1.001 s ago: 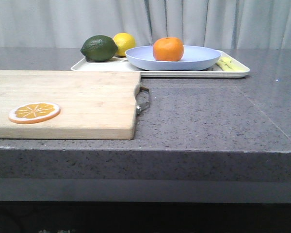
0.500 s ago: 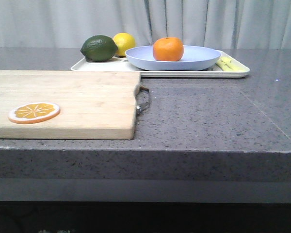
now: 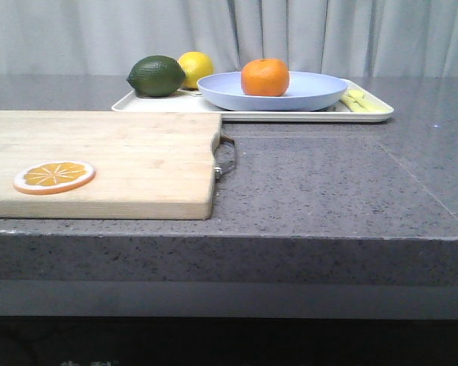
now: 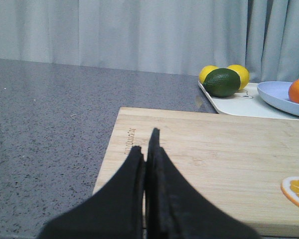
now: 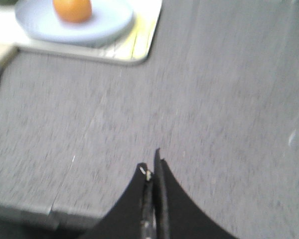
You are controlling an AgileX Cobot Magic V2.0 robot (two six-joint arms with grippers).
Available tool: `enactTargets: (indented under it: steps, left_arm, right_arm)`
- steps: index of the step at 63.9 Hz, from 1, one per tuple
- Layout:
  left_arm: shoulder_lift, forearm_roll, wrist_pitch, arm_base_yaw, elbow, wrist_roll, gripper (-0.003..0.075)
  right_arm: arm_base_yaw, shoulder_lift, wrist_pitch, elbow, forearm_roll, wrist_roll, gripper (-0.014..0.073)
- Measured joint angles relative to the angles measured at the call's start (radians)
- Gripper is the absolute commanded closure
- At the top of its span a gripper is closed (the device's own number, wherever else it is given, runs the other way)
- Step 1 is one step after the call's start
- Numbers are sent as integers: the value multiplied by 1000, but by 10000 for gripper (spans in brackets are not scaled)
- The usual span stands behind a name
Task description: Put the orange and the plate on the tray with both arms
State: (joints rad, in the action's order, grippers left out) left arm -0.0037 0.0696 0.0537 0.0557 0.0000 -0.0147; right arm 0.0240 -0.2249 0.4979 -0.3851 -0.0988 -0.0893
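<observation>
Nothing on the counter has shifted over the last second. Nearest, the left gripper (image 4: 148, 149) and right gripper (image 5: 153, 169) are pressed together, empty. At twelve o'clock, the orange (image 3: 265, 77) sits on the plate (image 3: 305, 95), inside the tray (image 3: 305, 115): the task looks complete.

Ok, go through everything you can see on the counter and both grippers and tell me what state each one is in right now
orange: whole, sitting on the plate
plate: upright, resting on the tray
tray: flat on the counter, loaded
avocado: on the tray
lemon: on the tray, behind the avocado
orange slice: flat on the cutting board
cutting board: flat on the counter
left gripper: shut, empty
right gripper: shut, empty
</observation>
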Motion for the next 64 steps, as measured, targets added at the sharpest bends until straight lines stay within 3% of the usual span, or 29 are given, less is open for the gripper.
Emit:
enactTargets:
  steps: [12,20,64]
  left_arm:
    - [0,0,0,0,0,0,738]
    - [0,0,0,0,0,0,738]
    - [0,0,0,0,0,0,738]
  right_arm:
    - [0,183,-313,263,0,0,662]
    - [0,233,-414,368,0,0,662]
    - [0,233,-467,413,0,0,662]
